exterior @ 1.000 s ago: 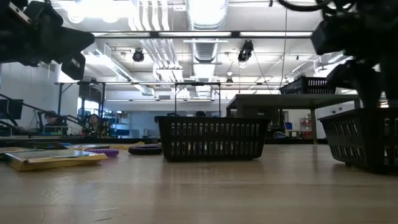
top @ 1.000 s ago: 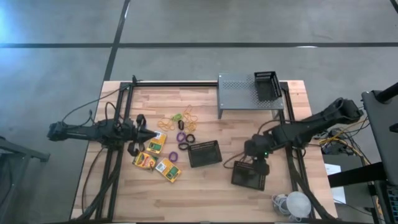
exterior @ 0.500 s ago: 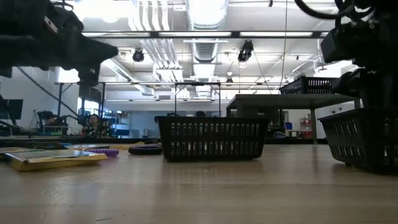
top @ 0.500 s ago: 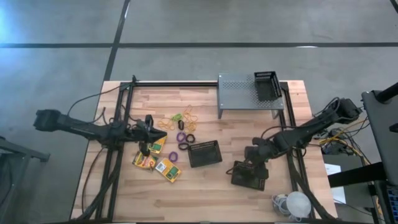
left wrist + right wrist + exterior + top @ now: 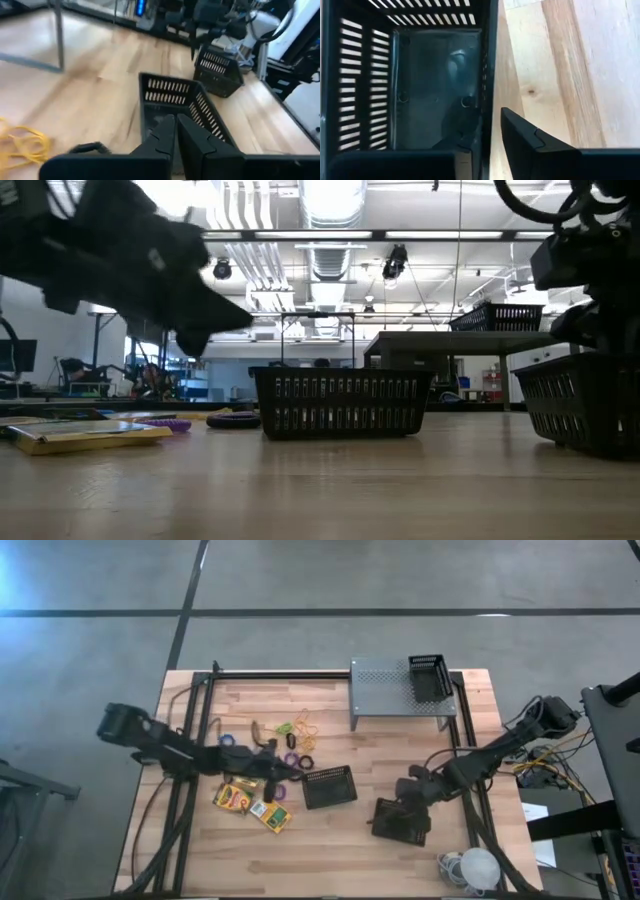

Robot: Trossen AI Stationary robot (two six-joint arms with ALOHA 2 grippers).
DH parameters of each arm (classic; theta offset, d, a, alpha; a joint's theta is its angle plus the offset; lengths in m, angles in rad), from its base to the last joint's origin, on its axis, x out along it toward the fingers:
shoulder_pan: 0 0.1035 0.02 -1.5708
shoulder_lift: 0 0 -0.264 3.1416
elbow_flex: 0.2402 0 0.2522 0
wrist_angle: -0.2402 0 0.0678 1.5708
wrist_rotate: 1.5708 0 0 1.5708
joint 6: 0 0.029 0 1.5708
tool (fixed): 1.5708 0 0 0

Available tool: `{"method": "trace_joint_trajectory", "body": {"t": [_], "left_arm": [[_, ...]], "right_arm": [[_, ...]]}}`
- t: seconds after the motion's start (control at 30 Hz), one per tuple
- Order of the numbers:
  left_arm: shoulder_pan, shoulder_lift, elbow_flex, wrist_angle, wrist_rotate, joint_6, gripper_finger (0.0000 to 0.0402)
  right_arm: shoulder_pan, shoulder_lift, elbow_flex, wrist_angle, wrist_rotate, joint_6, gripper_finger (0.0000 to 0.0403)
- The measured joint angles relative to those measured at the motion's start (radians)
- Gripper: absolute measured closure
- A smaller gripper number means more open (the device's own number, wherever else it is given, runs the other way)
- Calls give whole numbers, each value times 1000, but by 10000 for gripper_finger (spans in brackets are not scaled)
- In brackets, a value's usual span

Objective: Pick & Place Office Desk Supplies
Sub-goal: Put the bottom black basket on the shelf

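Observation:
Crayon boxes (image 5: pixel 235 798) lie flat at the table's left, with rubber bands (image 5: pixel 300 726) and small rings (image 5: pixel 300 760) beyond them. One black mesh bin (image 5: pixel 330 786) stands mid-table, a second (image 5: pixel 398 823) nearer and to its right, a third (image 5: pixel 430 677) on the grey stand. My left gripper (image 5: pixel 294 777) hovers shut and empty over the rings, pointing at the middle bin (image 5: pixel 180 105). My right gripper (image 5: pixel 405 802) points down on the second bin's far wall. My right gripper straddles the second bin's far side wall (image 5: pixel 487 95) from above, slanting down. One finger (image 5: pixel 465 127) is inside the bin against the wall and the other (image 5: pixel 520 135) outside. The bin rests on the table by its bottom.
The grey perforated stand (image 5: pixel 398 695) is at the far edge, right of the middle. A white object with cables (image 5: pixel 475 868) lies at the near right corner. Black frame rails (image 5: pixel 185 790) run along the left and right sides. Bare wood lies along the near edge.
My left gripper has swept toward the table's right edge, over the crayon boxes and up to the middle bin, sinking and tipping downward, still shut. My right gripper has sunk a little onto the second bin's wall.

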Motion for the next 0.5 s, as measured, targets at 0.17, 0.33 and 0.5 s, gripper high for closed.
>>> {"method": "trace_joint_trajectory", "body": {"t": [0.17, 0.33, 0.5], "left_arm": [[0, 133, 114, -2, 0, -53, 374], [-8, 167, 162, -2, 0, -6, 374], [-23, 157, 167, 4, -20, 48, 374]], "right_arm": [[33, 0, 0, 5, 68, 48, 388], [38, -27, 17, 59, 125, 93, 390], [10, -133, 74, 69, 258, 130, 391]]}}
